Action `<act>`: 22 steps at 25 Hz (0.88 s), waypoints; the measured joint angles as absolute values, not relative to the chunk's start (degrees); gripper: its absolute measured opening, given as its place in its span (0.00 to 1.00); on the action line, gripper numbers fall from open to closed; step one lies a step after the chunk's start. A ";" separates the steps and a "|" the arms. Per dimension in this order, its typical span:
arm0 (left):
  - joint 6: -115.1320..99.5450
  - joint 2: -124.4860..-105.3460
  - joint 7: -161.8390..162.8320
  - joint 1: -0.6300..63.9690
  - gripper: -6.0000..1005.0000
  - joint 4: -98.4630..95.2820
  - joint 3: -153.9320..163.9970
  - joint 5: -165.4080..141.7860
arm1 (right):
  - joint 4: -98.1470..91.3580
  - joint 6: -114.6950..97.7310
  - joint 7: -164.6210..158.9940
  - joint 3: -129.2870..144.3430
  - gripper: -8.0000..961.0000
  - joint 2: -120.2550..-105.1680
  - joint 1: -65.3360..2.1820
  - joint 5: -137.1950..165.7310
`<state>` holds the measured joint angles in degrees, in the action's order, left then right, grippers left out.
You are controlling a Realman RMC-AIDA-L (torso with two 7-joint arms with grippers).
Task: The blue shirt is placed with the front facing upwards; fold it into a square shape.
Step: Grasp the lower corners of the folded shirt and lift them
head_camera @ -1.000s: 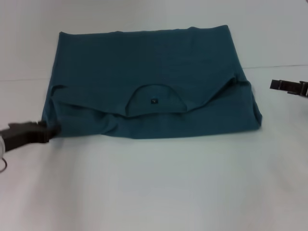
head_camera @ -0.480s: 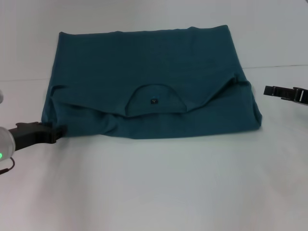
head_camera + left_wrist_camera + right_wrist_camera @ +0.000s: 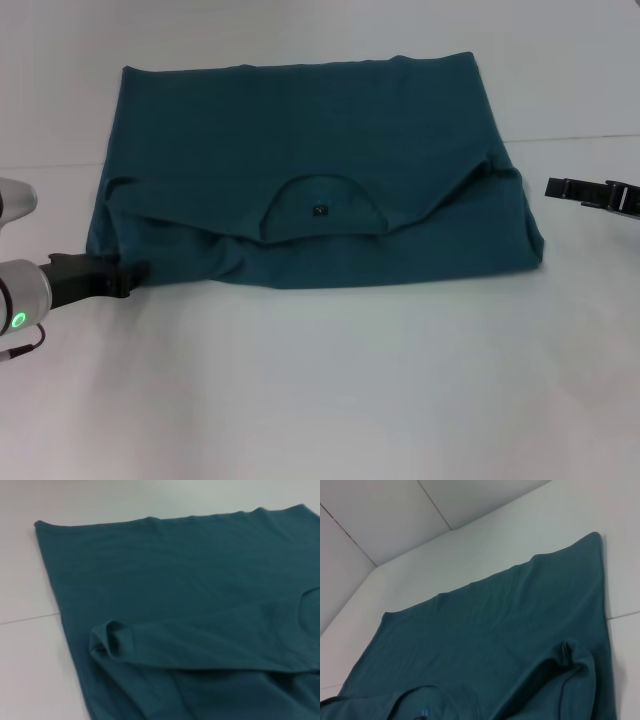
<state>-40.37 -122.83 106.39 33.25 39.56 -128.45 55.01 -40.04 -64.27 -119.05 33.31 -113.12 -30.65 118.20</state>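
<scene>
Down at the near left corner of the blue shirt (image 3: 310, 170), the left gripper (image 3: 135, 278) has its dark tip right against the cloth edge; whether it is pinching fabric I cannot tell. Off to the right, the right gripper (image 3: 560, 188) hangs just clear of the folded sleeve, its opening unclear. Partly folded on the white table (image 3: 330, 390), the shirt shows its collar (image 3: 322, 210) and a small dark tag (image 3: 320, 210), unreadable.

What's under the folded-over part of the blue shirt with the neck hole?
Under that folded flap lies more of the same blue shirt, spread on the white table. The shirt's front faces up, and nothing printed there shows. The left claw touches its near corner.
</scene>
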 joint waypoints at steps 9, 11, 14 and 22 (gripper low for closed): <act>-38.56 -122.95 107.04 32.67 0.33 39.67 -129.06 54.41 | -40.07 -64.18 -119.13 33.31 0.84 -113.28 -31.00 119.14; -38.88 -122.63 107.53 32.45 0.29 39.65 -128.90 54.36 | -40.08 -64.29 -119.25 33.31 0.84 -113.29 -31.01 119.17; -39.77 -122.08 109.22 32.14 0.18 40.02 -128.96 53.36 | -40.08 -64.71 -119.80 33.31 0.84 -113.18 -30.90 119.34; -42.34 -120.98 109.85 32.13 0.05 41.18 -129.11 52.99 | -40.81 -67.62 -122.43 33.31 0.84 -111.86 -30.88 122.17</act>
